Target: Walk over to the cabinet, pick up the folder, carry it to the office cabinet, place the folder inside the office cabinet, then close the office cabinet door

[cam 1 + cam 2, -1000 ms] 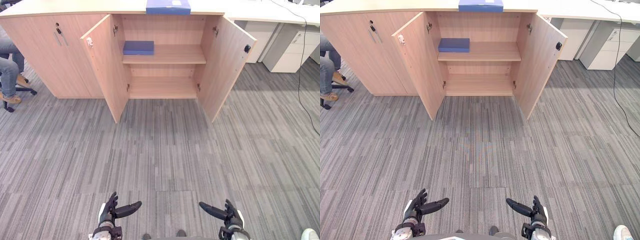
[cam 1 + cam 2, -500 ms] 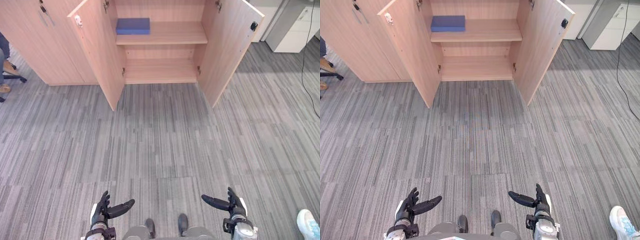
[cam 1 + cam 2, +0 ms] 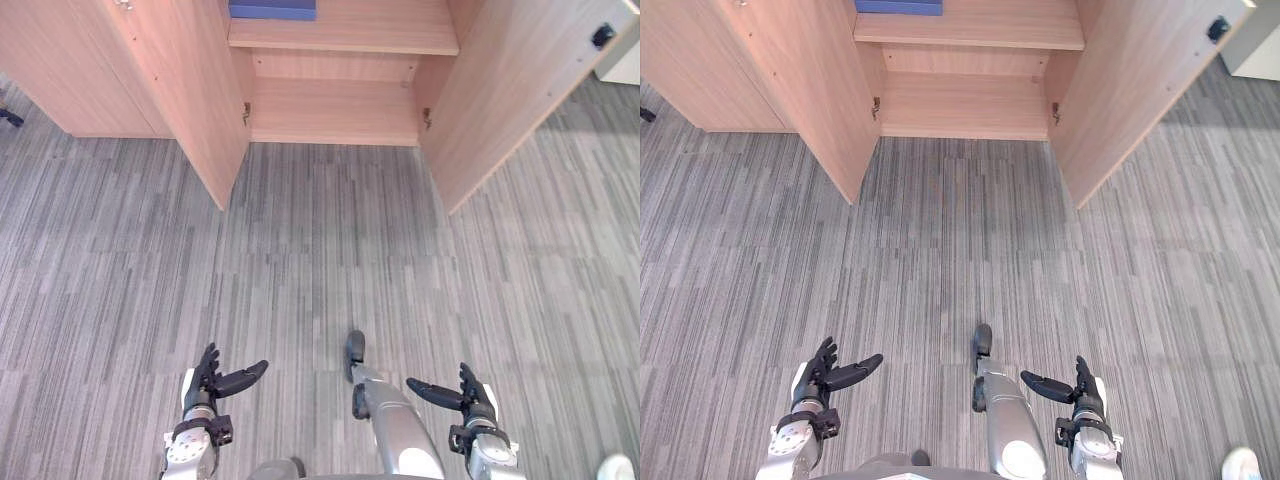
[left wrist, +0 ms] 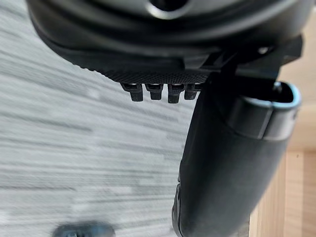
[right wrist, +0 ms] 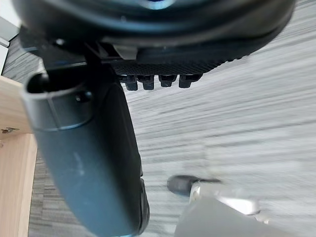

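Left eye view is given over mostly to the grey striped carpet (image 3: 320,260), and open floor is seen between the robot and the cabinet (image 3: 335,110), so the walk towards it is judged to be the step in hand. The cabinet's left door (image 3: 180,90) and right door (image 3: 520,90) are swung wide outward, which leaves the inside exposed and reachable from the front. Inside the cabinet an upper shelf (image 3: 380,35) is fixed above the bottom board. On the part of that shelf nearer the left door a blue folder (image 3: 272,9) is laid flat, so that one long edge faces the opening; it is judged that it could be taken by that edge. Well apart from the cabinet, low in the view, the left hand (image 3: 205,385) and the right hand (image 3: 470,395) are held on either side of the body. Each is spread, with fingers nearly straight and the thumb turned inward, and nothing is grasped in either. This empty, relaxed pose is judged to suit walking rather than reaching.
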